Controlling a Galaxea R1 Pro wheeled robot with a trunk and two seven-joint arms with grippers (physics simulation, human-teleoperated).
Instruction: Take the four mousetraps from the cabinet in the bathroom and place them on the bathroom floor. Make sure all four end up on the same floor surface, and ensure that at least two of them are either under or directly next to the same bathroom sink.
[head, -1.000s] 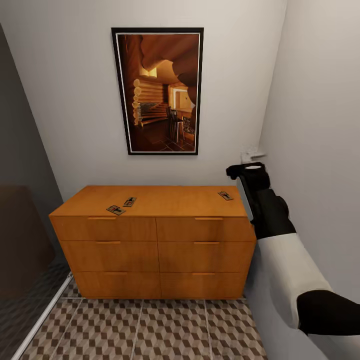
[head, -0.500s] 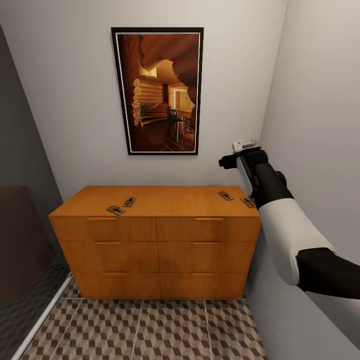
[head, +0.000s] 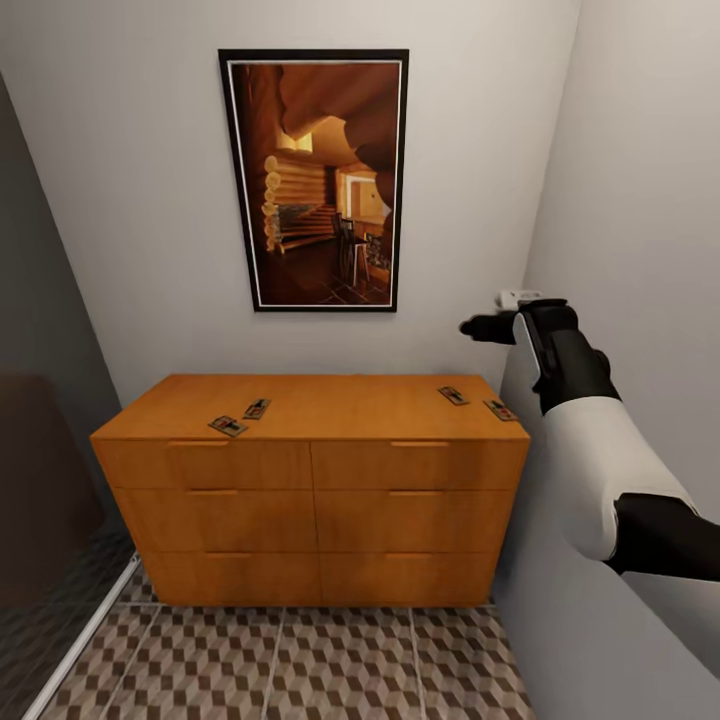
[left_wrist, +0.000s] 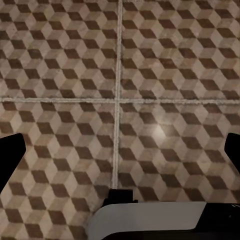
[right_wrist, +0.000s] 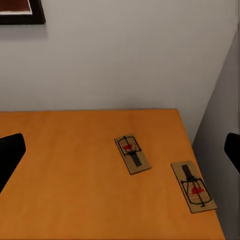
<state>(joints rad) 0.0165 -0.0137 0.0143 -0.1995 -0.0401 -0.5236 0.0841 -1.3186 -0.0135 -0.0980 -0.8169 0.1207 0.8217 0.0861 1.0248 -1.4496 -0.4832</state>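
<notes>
Here we hold the right pincer (head: 490, 327), spread wide and empty, high above the two mousetraps (right_wrist: 132, 154) at the cabinet's (head: 310, 470) right end, where a careless descent could shove the corner trap (right_wrist: 194, 186) off the edge.

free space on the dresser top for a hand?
Bare wood spans the middle of the orange-brown wooden cabinet, between the left pair of mousetraps and the right pair of mousetraps. The right end by the wall is crowded.
</notes>
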